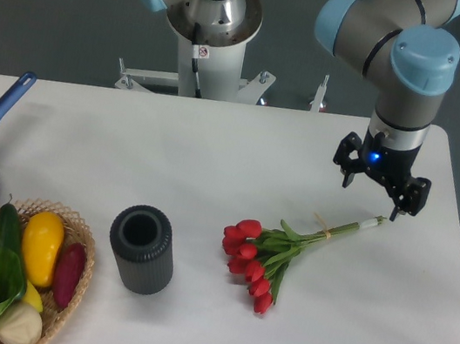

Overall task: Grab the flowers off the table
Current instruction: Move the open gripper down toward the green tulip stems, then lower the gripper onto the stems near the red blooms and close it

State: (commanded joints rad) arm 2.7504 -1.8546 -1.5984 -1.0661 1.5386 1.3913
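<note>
Currently approach step: tool (375, 195), jaws spread and empty, above stem tips of flowers (273, 254) at bench (85, 139) three o'clock; must descend, clamp stems.

Even, bright overhead light; table (216, 152) slightly washed out. Soft short shadows under flowers (255, 260) and cylinder (142, 248). Focus sharp; background dim.

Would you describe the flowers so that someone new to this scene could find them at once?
On the white table, look right of centre, below the gripper, which hangs with its fingers apart. The flowers lie flat there, red buds toward the dark ribbed cylinder, stems pointing up-right. They are the only red-and-green bunch outside the wicker basket.
</note>
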